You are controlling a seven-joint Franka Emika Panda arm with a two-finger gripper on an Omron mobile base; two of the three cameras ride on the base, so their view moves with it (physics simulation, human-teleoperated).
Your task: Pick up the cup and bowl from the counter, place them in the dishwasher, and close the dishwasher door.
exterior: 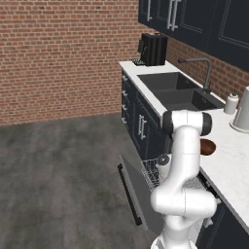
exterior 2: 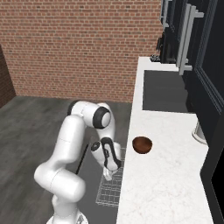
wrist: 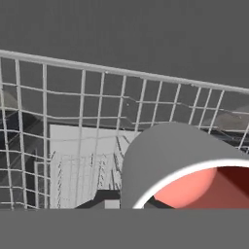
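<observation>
I am looking at a kitchen run with the dishwasher as my landmark: its dark door hangs dropped open toward the floor, and a pale wire rack is pulled out over it.

The cup sits right under my hand camera, above the rack. I see its grey side, its white rim and pinkish-red inside, very close. It looks rigid, light and glossy, so I judge it slippery and liable to chip against wire; the rim wall is the sensible place to pinch it.

The bowl rests on the white counter just above and beside the dishwasher, near the counter's front edge. It looks small, hard and shiny, probably light, with a curved wall that could slide out of a pinch; I would take it by the rim.

My gripper reaches down over the rack, jaws drawn almost together. They appear to clamp the wall of the cup, though the contact itself is hidden.
</observation>
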